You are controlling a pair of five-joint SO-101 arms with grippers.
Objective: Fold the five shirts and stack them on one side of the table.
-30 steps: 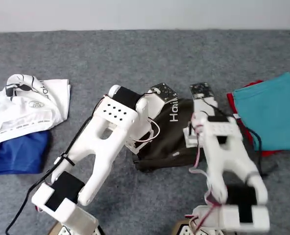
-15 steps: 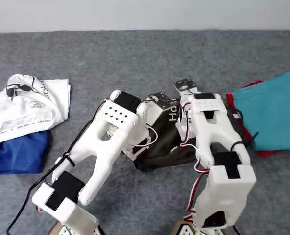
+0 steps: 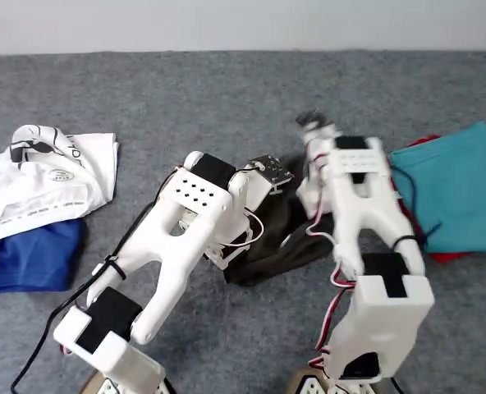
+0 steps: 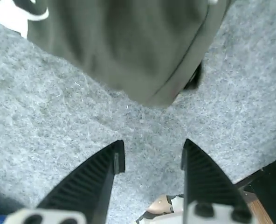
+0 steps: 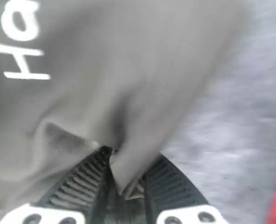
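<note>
Since a second ago your right arm (image 3: 366, 205) has swung up and stretched away from its base, carrying one edge of the dark shirt (image 3: 268, 246) with it. The white lettering that faced the high camera then is now turned out of that view. Your left arm (image 3: 177, 238) has held its place.

Right jaws: pinching a fold of the dark shirt (image 5: 128, 70), with cloth gathered between both pads. Left jaws: spread, gripping nothing, poised over the grey surface (image 4: 58, 121) just beside the dark shirt's hem (image 4: 166, 93).

The dark shirt lies bunched between the two arms, near the middle of the surface (image 3: 226, 90), and is partly lifted on the right arm's side.

Edges: a teal shirt (image 3: 456, 189) lies on a red shirt (image 3: 448, 256) at the right edge, close beside the right arm and cut by the frame. A white shirt (image 3: 54, 180) overlaps a blue shirt (image 3: 29, 254) at the left edge, well apart from the left arm. A broad band of grey surface runs beyond both arms to the far wall.

Writing: white lettering (image 5: 21, 42) on the dark shirt shows large in the right wrist view. The white shirt carries dark print, too small to make out.
</note>
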